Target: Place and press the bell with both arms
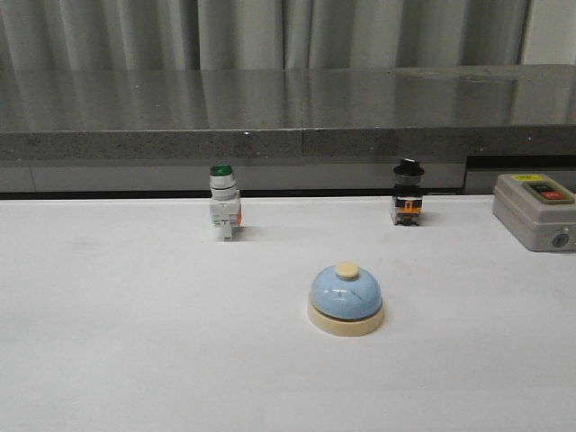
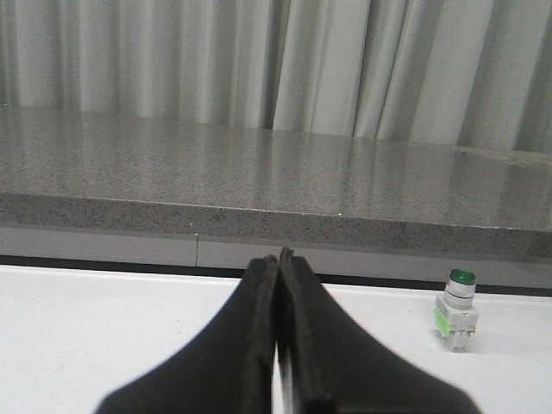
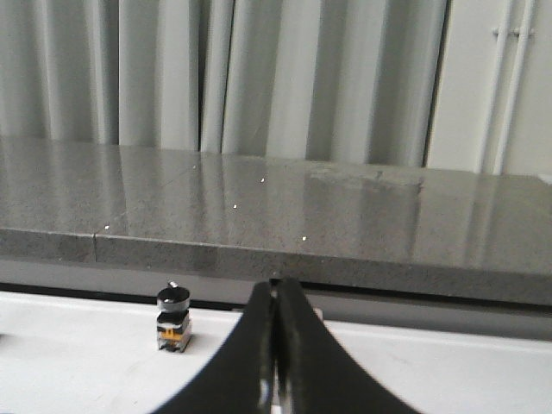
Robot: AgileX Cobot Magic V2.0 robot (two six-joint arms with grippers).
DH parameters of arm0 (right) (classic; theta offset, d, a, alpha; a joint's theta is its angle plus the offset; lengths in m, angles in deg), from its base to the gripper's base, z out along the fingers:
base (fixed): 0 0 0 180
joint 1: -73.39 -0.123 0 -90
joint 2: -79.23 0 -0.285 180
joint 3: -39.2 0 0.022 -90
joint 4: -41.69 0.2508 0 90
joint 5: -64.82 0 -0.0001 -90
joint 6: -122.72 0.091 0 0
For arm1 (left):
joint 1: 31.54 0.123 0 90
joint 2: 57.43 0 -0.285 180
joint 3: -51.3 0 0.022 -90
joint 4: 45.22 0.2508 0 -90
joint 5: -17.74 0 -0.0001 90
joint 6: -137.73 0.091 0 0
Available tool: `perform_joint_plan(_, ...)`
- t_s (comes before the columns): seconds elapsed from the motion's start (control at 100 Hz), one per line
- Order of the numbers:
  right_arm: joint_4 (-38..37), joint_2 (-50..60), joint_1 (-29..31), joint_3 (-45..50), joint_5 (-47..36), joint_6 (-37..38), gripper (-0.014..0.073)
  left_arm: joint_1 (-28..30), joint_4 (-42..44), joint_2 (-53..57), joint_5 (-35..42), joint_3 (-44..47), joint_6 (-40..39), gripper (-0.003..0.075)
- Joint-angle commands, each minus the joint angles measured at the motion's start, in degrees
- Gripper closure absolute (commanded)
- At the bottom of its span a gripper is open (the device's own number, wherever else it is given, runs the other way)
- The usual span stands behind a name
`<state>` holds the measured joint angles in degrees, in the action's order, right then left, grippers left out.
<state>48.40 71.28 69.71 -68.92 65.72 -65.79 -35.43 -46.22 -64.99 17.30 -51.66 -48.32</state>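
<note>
The bell (image 1: 346, 300), with a light blue dome, cream base and cream knob, stands upright on the white table (image 1: 126, 342), a little right of the middle. No arm shows in the front view. My left gripper (image 2: 278, 259) is shut and empty, with its black fingers pressed together; the bell does not show in the left wrist view. My right gripper (image 3: 276, 285) is also shut and empty; the bell does not show in the right wrist view.
A green-capped white pushbutton switch (image 1: 224, 202) stands at the back left and shows in the left wrist view (image 2: 457, 310). A black-capped switch (image 1: 408, 193) stands at the back right and shows in the right wrist view (image 3: 173, 319). A grey button box (image 1: 536, 211) sits far right. A grey stone ledge (image 1: 288, 117) runs behind.
</note>
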Motion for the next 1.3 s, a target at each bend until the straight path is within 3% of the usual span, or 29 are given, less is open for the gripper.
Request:
perform_joint_plan(0.0,0.38,-4.25,0.46,-7.51,4.73,1.57,0.0658,0.15,-0.16,1.88,4.74,3.2,-0.5,0.0741)
perform_joint_plan(0.31,0.42,-25.47,0.46,-28.67,30.9,1.57,0.0658,0.15,-0.16,1.88,4.74,3.2,-0.5,0.0741)
perform_joint_plan(0.43,0.42,-32.75,0.46,-33.7,36.04,1.57,0.0658,0.15,-0.16,1.88,4.74,3.2,-0.5,0.0741)
perform_joint_plan(0.67,1.04,-40.86,0.46,-35.95,33.42,1.57,0.0658,0.15,-0.16,1.88,4.74,3.2,-0.5,0.0741)
perform_joint_plan(0.94,11.82,-47.11,-0.47,-35.95,32.48,0.92,0.0658,0.15,-0.16,1.88,4.74,3.2,-0.5,0.0741)
perform_joint_plan(1.29,12.85,-62.6,-10.06,-38.96,30.76,0.59,0.0658,0.15,-0.16,1.88,4.74,3.2,-0.5,0.0741)
